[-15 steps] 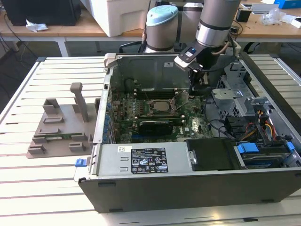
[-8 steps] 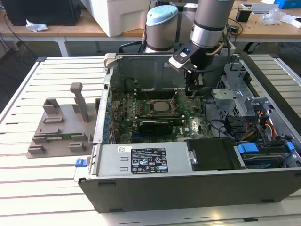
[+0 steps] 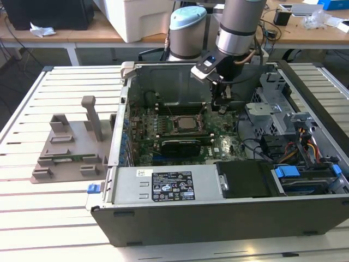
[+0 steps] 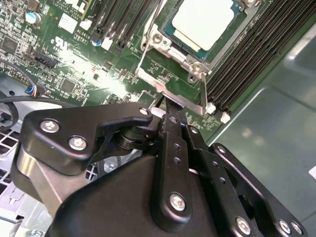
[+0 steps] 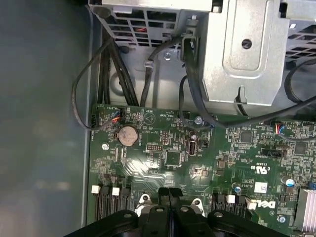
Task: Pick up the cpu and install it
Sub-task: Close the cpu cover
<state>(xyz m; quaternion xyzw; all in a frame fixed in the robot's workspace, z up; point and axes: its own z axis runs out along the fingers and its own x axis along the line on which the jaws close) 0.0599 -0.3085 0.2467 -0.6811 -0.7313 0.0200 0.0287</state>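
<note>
The fingers (image 4: 168, 148) are pressed together with nothing between them, their tips down at the metal latch (image 4: 170, 94) on the socket's edge. Just past it the cpu (image 4: 202, 22) lies flat in its socket on the motherboard (image 5: 197, 163). In the exterior view the gripper (image 3: 222, 102) hangs inside the open case (image 3: 218, 218), which lies on the slatted worktop (image 3: 54, 218).
</note>
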